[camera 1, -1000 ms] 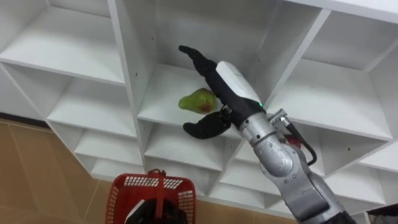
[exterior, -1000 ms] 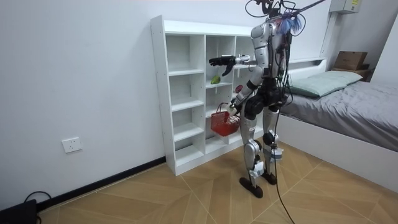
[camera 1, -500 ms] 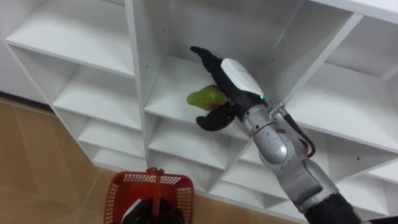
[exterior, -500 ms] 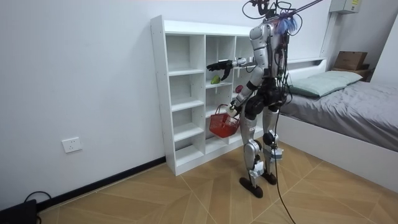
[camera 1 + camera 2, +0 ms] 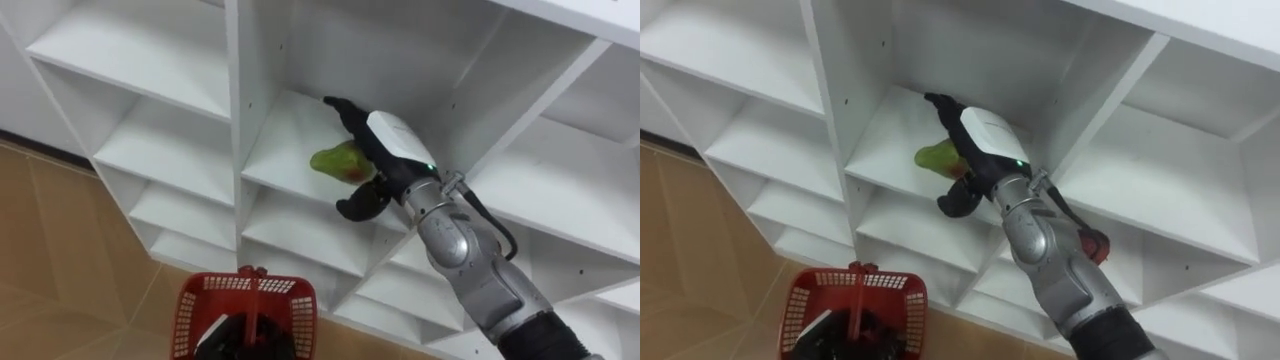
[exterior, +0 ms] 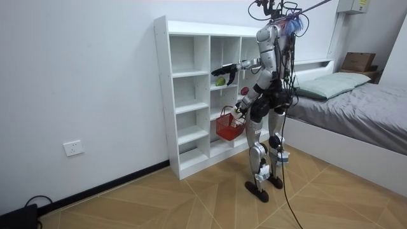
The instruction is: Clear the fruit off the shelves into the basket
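My right hand is inside the closet, in the upper middle compartment. It is spread wide, with the fingers reaching over the green pear to its far side and the thumb hooked just below the near side. The pear lies on the shelf, not yet gripped. My left hand is down low, curled round the handle of the red basket.

The risk I see is the pear's rounded, tapering shape. If I close off-centre, it may squirt out towards the far wall or roll off the near edge of the shelf, missing the basket. My knuckles are also close to the right-hand partition, so a careless pull could catch there.

Compared with a second ago, my hand has pushed deeper into the compartment and dropped nearer the pear, and the thumb has come in tighter. The pear has stayed put. The whole view has slid sideways, which is my head moving.
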### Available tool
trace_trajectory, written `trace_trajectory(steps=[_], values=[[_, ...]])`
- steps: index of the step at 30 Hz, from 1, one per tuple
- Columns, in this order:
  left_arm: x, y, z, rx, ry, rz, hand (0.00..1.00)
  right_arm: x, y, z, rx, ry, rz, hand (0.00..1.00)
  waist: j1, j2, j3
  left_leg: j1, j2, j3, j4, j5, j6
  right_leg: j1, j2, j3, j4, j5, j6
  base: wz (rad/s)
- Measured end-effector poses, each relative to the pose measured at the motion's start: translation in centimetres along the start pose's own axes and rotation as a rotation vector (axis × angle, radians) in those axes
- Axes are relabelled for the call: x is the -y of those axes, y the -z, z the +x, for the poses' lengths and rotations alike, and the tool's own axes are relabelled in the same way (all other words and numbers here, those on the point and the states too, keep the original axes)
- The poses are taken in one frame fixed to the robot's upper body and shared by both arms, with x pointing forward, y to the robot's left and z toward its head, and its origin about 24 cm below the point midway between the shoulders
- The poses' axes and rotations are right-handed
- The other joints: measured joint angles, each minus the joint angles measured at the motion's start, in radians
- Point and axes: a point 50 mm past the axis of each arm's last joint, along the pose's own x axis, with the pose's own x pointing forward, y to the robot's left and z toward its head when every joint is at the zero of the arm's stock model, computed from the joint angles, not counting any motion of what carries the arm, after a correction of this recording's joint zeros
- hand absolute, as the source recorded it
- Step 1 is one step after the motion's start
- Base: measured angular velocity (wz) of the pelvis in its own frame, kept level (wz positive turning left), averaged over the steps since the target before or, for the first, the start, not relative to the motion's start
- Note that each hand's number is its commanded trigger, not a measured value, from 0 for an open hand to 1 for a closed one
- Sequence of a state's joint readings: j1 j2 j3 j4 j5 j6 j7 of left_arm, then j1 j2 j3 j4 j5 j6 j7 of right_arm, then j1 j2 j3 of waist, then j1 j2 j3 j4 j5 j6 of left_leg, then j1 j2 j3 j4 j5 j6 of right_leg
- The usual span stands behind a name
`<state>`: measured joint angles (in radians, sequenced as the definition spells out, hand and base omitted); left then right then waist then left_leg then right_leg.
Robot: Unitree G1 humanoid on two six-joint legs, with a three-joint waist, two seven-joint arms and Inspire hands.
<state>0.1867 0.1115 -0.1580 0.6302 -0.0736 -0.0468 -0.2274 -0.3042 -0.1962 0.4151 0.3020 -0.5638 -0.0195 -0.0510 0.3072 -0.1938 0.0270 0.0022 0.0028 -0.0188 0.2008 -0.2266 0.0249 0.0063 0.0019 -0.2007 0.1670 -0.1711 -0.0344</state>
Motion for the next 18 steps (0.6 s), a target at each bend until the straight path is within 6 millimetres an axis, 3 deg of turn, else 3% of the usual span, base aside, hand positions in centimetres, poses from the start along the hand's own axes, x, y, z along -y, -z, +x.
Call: trace_trajectory(steps=[7, 18], values=[[0.03, -0.02, 0.00, 0.001, 0.001, -0.003, 1.00, 0.00, 0.02, -0.01, 0.000, -0.002, -0.014, 0.00, -0.001, 0.007, 0.0052, 0.004, -0.001, -0.013, 0.005, 0.000, 0.000, 0.011, -0.002, -0.016, 0.000, 0.000, 0.000, 0.05], [-0.27, 0.01, -0.06, -0.005, 0.005, -0.024, 1.00, -0.07, 0.44, -0.09, -0.019, -0.017, -0.019, 0.00, 0.002, 0.007, 0.0053, 0.007, -0.001, -0.013, 0.005, 0.001, -0.002, 0.015, -0.001, -0.011, 0.001, 0.000, 0.000, 0.00]])
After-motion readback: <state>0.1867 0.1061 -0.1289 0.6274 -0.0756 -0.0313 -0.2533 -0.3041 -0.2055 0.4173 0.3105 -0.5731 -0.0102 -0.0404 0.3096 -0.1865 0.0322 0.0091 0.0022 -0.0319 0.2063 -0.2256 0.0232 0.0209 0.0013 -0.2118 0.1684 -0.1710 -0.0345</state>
